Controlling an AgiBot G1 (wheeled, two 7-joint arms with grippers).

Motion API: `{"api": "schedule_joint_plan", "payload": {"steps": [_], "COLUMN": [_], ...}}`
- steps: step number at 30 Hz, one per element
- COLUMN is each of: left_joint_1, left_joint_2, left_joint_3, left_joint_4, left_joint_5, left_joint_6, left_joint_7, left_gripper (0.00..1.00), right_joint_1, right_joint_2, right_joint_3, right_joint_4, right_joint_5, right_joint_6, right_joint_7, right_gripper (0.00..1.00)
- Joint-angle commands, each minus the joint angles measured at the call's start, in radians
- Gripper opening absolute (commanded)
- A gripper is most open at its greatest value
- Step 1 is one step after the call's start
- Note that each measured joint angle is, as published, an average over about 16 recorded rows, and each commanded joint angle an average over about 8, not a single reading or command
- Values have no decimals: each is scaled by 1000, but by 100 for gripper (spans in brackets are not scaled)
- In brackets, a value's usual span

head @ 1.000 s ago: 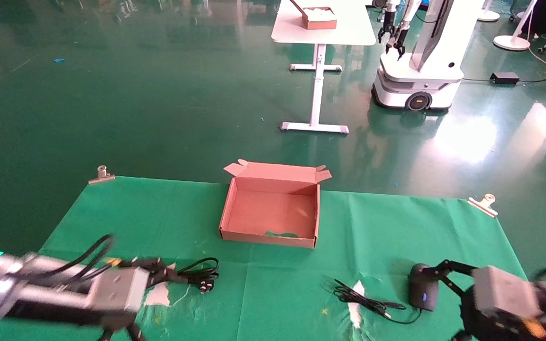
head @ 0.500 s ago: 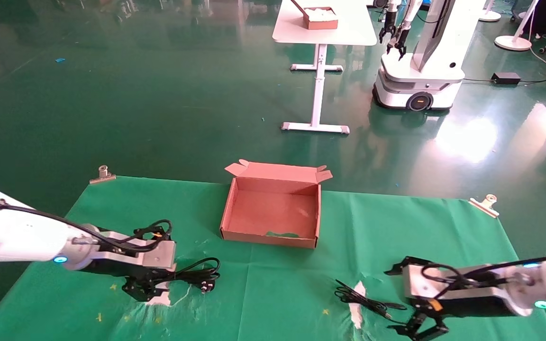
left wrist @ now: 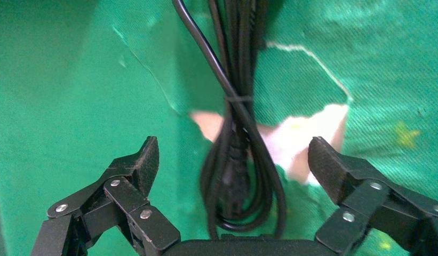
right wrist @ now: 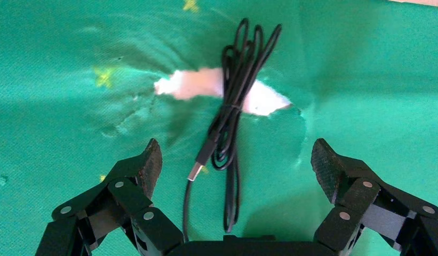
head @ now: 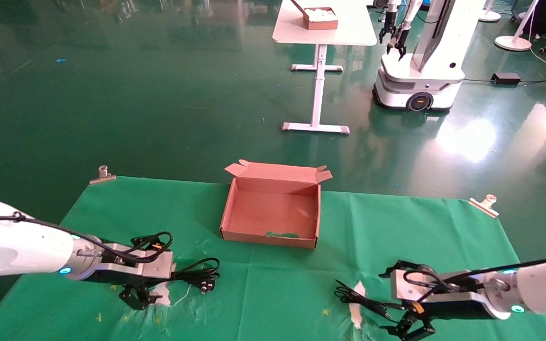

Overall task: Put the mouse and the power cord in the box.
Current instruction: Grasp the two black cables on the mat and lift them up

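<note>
On your left, the left gripper (head: 135, 297) sits low over the green-covered tabletop (head: 273, 284) near its front left, fingers (left wrist: 139, 162) spread wide apart. In the left wrist view the looped end of the power cord (left wrist: 240, 160) lies between those fingers without touching either one, across a torn patch in the cloth. From the head view, the rest of the power cord (head: 197, 273) runs toward the middle, with its plug just beside the loops.

At the centre, toward the far edge, you have the box (head: 273, 210) standing open, flap lid folded back, nothing visible inside.

On your right, the thin mouse cable (head: 358, 299) lies bundled by another tear in the cloth. The right gripper (head: 413, 327) is down near the front edge, fingers (right wrist: 144, 162) wide apart, and the right wrist view shows the mouse cable (right wrist: 232, 128) with its USB end lying between them. The mouse itself is hidden under that gripper's body, so you cannot see it.
</note>
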Motion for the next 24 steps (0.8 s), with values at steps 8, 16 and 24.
{"api": "schedule_joint_plan", "payload": {"steps": [8, 16, 24], "left_joint_1": [-4, -2, 0], "left_joint_2": [-6, -6, -5], "left_joint_3": [-10, -9, -7], "left_joint_4": [41, 30, 24], "left_joint_5": [-13, -12, -11], "left_joint_6": [-9, -6, -5], "left_joint_7": [19, 17, 15], "left_gripper": [0, 0, 0], "right_joint_1": [13, 9, 7], "right_joint_2": [-16, -11, -9], "right_joint_3": [-8, -6, -5], "right_joint_4": [-35, -25, -19], "right_joint_5": [-13, -10, -7], "right_joint_6": [12, 9, 7], "right_joint_7": [-20, -18, -17], "right_gripper": [0, 0, 0]}}
